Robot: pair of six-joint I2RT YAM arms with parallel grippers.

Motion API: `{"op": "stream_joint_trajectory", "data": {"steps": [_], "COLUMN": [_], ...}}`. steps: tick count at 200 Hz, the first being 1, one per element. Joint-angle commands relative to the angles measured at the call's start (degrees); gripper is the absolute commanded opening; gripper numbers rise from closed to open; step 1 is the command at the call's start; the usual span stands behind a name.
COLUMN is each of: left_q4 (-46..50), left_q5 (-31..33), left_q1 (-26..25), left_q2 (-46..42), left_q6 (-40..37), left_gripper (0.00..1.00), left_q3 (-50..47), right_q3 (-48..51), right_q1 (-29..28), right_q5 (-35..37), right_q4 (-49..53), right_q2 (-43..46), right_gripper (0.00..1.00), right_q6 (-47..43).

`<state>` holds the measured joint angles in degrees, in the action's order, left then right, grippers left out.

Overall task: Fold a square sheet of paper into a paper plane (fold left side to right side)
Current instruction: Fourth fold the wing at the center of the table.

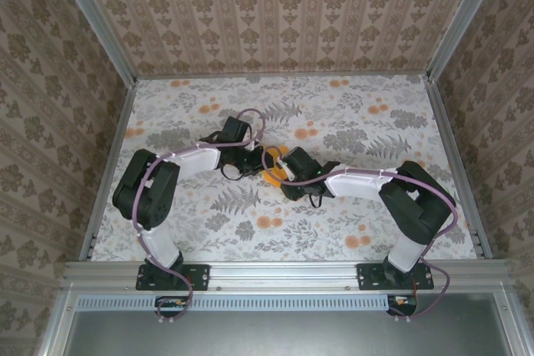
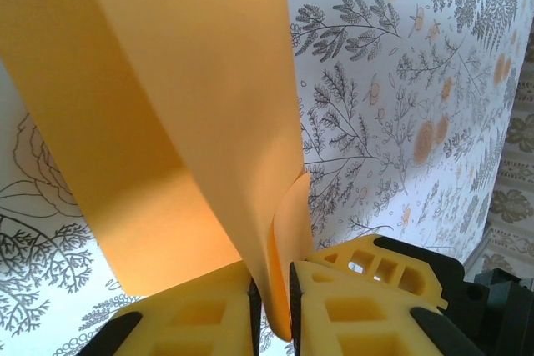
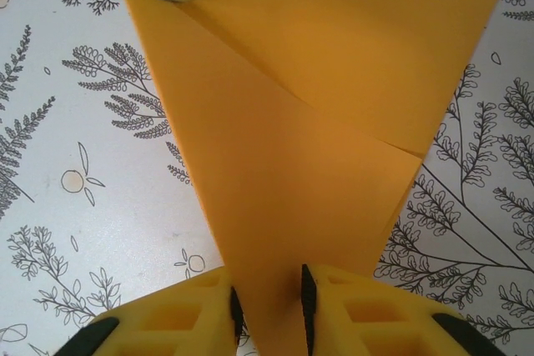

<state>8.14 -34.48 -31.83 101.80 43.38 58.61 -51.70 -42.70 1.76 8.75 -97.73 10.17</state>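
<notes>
Top view, left to right: the left arm and the right arm reached inward and met near the middle of the patterned table. A small patch of orange showed between their wrists, at the centre of the frame.

Left wrist view: the left gripper was slightly open around the square sheet of paper. The yellow pads stood loosely either side of a curled edge at the bottom centre of the frame. From there the sheet rose toward the upper left, lifted off the table and bowed, not flat.

Right wrist view: the right gripper sat at the bottom centre with its jaws a little apart and orange paper showing across the gap. The sheet's edges passed behind both fingers. The pads were not gripping the paper. A diagonal crease ran from the upper left to the right of that frame, with one layer lying over another.

Judgement: the step in hand was carrying one side of the sheet across onto the other.

- Any pinch on the left should be firm, without crushing the curl into a false crease.
- The right side should pin its part of the sheet down first.
- The edges should be matched before any pressing.
- The risk was the sheet slipping or twisting, which would give a skewed fold.
</notes>
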Motion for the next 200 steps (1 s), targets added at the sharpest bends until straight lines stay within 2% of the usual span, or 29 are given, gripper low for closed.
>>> {"op": "stream_joint_trajectory", "data": {"steps": [1, 42, 72, 88, 122, 200], "left_q4": [1.8, 3.5, 5.2, 5.2, 2.5, 0.4], "left_q5": [0.7, 1.8, 3.7, 3.6, 1.9, 1.0], "left_q1": [0.2, 1.2, 3.0, 3.5, 2.7, -0.2], "left_q2": [-2.6, -5.6, -9.4, -10.2, -7.2, 1.2], "left_q6": [-0.1, -0.9, -1.2, -0.9, 0.0, 0.5], "left_gripper": [0.25, 0.39, 0.47, 0.45, 0.34, 0.33], "left_q3": [0.7, -0.6, -3.0, -4.3, -4.6, 0.4], "right_q3": [-1.2, -0.9, -1.2, -1.5, -2.2, -2.7], "right_q1": [-0.3, -0.1, 1.2, 2.4, 4.6, 6.3], "right_q5": [0.4, -1.8, -7.2, -10.8, -18.4, -22.9], "right_q4": [0.2, 0.3, 0.3, 0.7, 1.2, 1.5], "right_q2": [-1.2, -1.5, -0.7, -0.5, -1.2, -3.5], "right_gripper": [0.22, 0.11, 0.08, 0.07, 0.06, 0.06], "right_q6": [-0.5, 0.4, 2.1, 3.0, 4.3, 5.0]}}
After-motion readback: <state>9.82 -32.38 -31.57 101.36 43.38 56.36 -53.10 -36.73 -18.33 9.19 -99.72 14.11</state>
